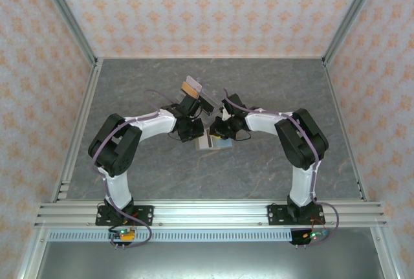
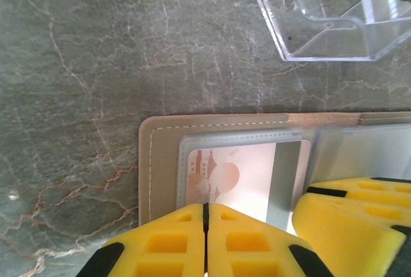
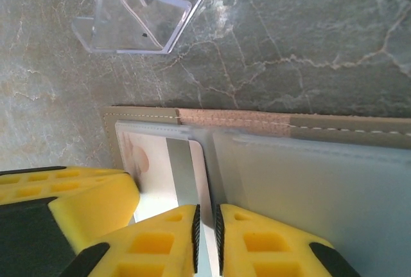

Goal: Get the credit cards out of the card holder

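Credit card (image 2: 237, 174): lodged face-up in a pocket (image 2: 185, 161), lower centre of the left wrist view; not yet drawn out.
Card holder (image 2: 146, 161): tan stitched folder, laid open flat so the pockets are reachable from above; seen at the centre of the top view, between the wrists.
Left gripper (image 2: 205, 219): pads pressed fully together at the card's near edge, probably for a pull; whether the card is caught cannot be told.
Right gripper (image 3: 207, 229): narrowed to a slit on the neighbouring clear sleeve (image 3: 308, 187), apparently so the holder is steadied.
Clear stand (image 2: 321, 39): upper right, near the holder, on the table (image 2: 77, 65).
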Controlling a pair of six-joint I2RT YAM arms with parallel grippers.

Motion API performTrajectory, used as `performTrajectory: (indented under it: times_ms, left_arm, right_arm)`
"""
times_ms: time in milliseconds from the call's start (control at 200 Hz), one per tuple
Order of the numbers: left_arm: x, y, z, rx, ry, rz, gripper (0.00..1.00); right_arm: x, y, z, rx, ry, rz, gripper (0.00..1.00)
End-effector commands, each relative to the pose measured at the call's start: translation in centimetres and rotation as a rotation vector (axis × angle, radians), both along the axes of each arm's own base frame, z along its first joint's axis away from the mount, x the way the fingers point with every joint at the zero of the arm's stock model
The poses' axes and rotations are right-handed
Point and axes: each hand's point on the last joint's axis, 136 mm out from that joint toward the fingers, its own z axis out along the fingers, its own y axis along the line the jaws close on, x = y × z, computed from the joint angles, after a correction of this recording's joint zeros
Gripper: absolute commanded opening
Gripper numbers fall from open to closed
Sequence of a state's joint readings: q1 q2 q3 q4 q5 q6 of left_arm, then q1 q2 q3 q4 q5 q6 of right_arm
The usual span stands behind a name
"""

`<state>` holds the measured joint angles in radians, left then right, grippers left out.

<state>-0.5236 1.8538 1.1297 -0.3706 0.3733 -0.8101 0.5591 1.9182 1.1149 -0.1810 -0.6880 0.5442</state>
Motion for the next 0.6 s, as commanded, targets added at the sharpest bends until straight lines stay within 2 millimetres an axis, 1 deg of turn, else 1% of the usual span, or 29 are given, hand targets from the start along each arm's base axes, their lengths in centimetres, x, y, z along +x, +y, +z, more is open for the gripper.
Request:
performTrajectory:
  times_ms: [0,90,285,470,596]
  left_arm:
    - [-0.7,0.9,-1.4,0.057,0.028,-0.012,0.07]
    - [-0.8,0.9,-1.7,0.054,0.035,-0.010,0.06]
    - [-0.9,0.7,-2.0,0.045,0.042,-0.013,0.04]
    - [-0.9,0.6,-1.8,0.036,0.038,-0.015,0.04]
    - [-0.7,0.3,-1.4,0.026,0.031,-0.020,0.05]
  right_arm:
    - [0.3,0.0,-0.6,0.000,-0.003,0.016,0.18]
    - [0.2,0.3,-0.4,0.019,-0.002,0.025,0.18]
    - [0.2,1.0,0.7,0.099,-0.010,0.035,0.16]
    - [0.4,1.1,1.7,0.152,-0.031,0.028,0.09]
    - [0.4,1.1,2.0,0.173,-0.037,0.031,0.04]
